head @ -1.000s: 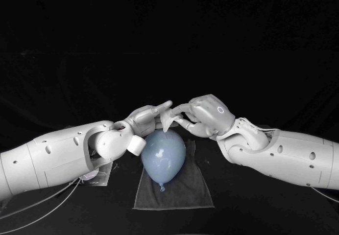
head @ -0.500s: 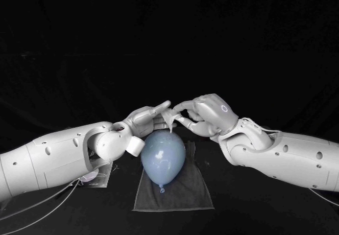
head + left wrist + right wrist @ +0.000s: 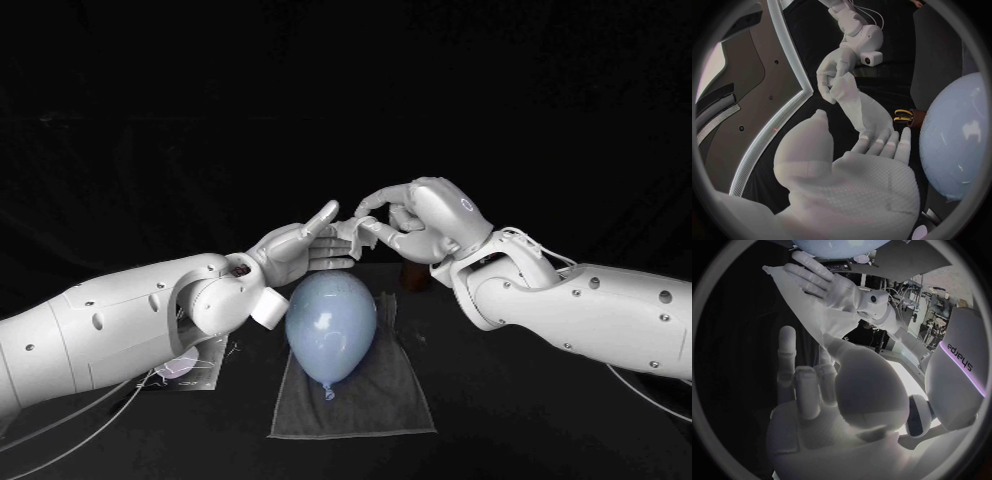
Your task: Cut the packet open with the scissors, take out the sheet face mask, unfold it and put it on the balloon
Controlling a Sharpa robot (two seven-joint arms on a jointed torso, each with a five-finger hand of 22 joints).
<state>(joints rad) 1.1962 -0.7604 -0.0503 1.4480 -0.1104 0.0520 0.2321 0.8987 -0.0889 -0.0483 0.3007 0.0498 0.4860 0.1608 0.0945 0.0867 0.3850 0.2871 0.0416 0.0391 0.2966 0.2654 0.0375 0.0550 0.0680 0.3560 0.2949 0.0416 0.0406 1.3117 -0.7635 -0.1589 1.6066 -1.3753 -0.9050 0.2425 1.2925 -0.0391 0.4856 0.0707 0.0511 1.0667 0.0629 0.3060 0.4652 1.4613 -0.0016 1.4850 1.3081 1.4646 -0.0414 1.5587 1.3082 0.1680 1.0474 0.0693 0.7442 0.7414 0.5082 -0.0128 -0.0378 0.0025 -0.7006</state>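
A pale blue balloon (image 3: 332, 315) lies on a grey cloth (image 3: 368, 400), knot toward me. Just above its far end my two hands meet over a folded white sheet mask (image 3: 351, 235). My left hand (image 3: 296, 248) is open against the mask's lower part, thumb raised. My right hand (image 3: 426, 220) pinches the upper part with curled fingers. In the left wrist view the mask (image 3: 857, 107) stretches from my left hand (image 3: 861, 185) up to my right hand (image 3: 834, 70), beside the balloon (image 3: 957, 135). In the right wrist view the mask (image 3: 804, 325) hangs between my right hand (image 3: 823, 400) and my left hand (image 3: 826, 285).
The cut packet (image 3: 188, 365) lies on the table under my left forearm. Gold-handled scissors (image 3: 902, 115) lie beyond the balloon's far end. Black table surrounds the cloth.
Both hands have risen a little with the mask. My right hand has moved up and turned, pulling the mask taut.
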